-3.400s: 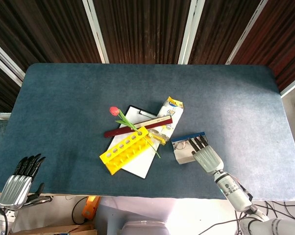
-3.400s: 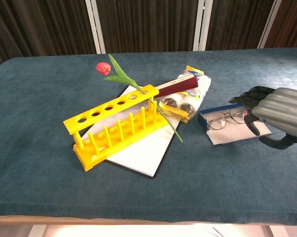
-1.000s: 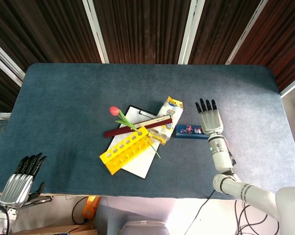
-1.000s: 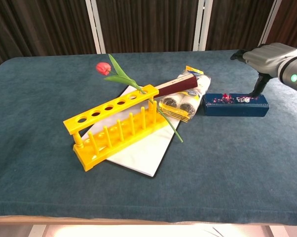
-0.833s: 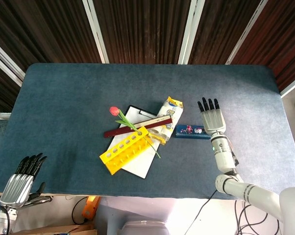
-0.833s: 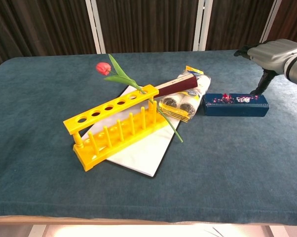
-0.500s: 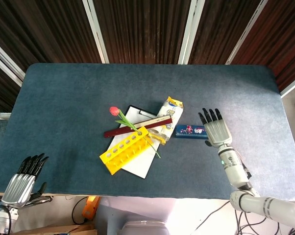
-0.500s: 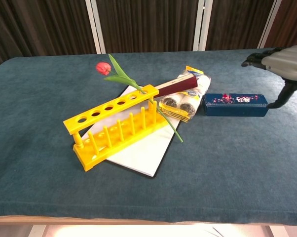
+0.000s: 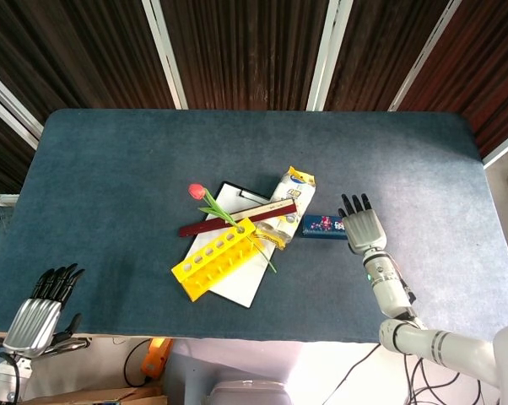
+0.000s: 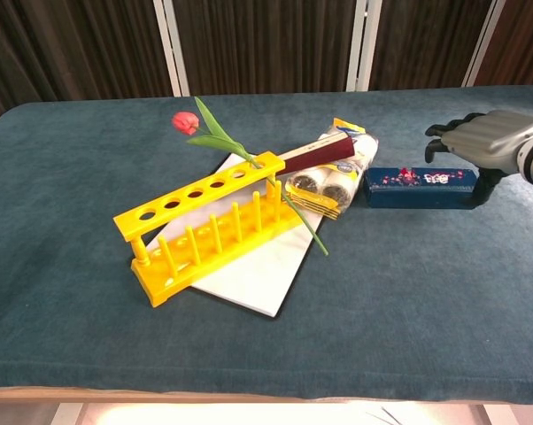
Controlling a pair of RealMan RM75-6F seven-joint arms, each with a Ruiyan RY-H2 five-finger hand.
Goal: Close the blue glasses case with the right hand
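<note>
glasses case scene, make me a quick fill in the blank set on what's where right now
1. The blue glasses case lies with its lid ____.
2. The tulip stands in the ____ test tube rack.
3. The right hand holds ____, its fingers apart above the case's right end.
4. The rack rests partly on a white ____.

Missing words: closed; yellow; nothing; clipboard
</note>
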